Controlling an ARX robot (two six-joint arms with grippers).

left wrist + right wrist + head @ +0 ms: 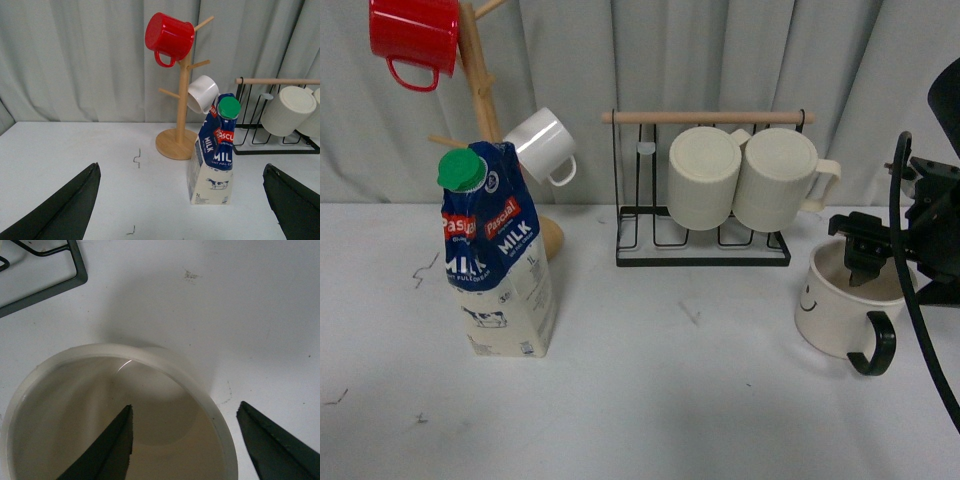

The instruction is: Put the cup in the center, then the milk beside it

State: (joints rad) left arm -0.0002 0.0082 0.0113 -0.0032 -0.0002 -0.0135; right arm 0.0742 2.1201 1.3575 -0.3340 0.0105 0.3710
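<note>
**Right fingers (105, 450) straddle the cup (835, 310) rim**

We see the right arm (932, 235) reaching in from the bench's (670, 400) right edge, its wrist tipped down over the cup. Its fingers are spread wide: one hangs inside the cup and the other outside, with the rim between them. We cannot tell whether either touches the wall. The cup stands upright near the right edge, handle turned toward the front edge. The left fingers (60, 210) are wide apart and hold nothing, well above the bench, facing the milk (500, 260). The milk stands upright toward the left side, in front of a wooden mug tree (182, 100).
</note>
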